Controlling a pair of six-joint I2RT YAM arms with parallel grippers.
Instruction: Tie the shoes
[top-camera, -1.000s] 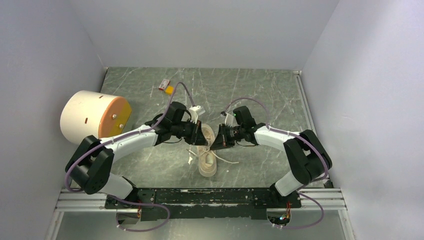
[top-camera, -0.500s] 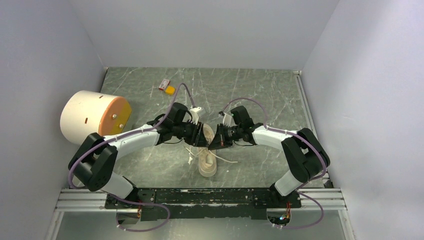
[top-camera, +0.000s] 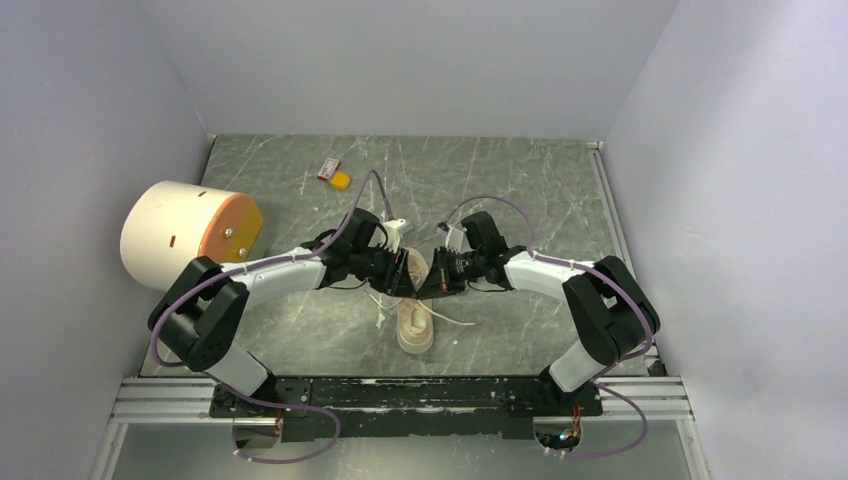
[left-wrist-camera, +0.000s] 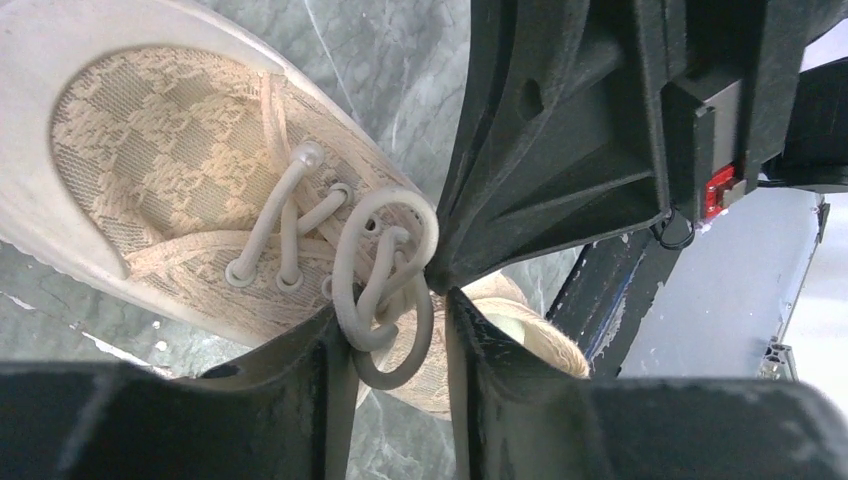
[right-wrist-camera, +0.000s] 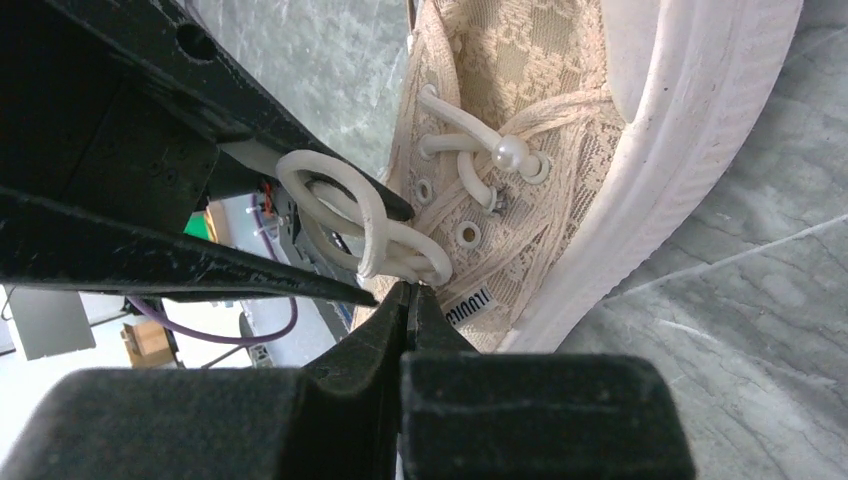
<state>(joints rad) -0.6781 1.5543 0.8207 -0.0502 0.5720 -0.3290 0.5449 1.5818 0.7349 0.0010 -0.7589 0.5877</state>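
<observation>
Near the middle of the table (top-camera: 520, 170), just beyond the arm bases: sneaker (top-camera: 414, 332), sole down, long axis running near to far, toe toward the far wall and tucked under the two meeting grippers, heel and open collar toward the bases. Off to the left, well apart from it, large cream cylinder (top-camera: 185, 235) on its side, orange end face turned toward the sneaker; inside not to be made out. Toward the far edge, a small orange piece (top-camera: 341, 180) just beside a red-and-white scrap (top-camera: 327, 169). Left gripper (left-wrist-camera: 392, 305) narrowed to a slim gap, packed with a doubled loop of the laces (left-wrist-camera: 272, 213) standing up off the eyelets, strands against the fingers. Right gripper (right-wrist-camera: 407, 292) pinched fully together, tips nipping that same loop near its base, hard by the left one's finger. Loose lace ends lying on the table to either side of the sneaker.
</observation>
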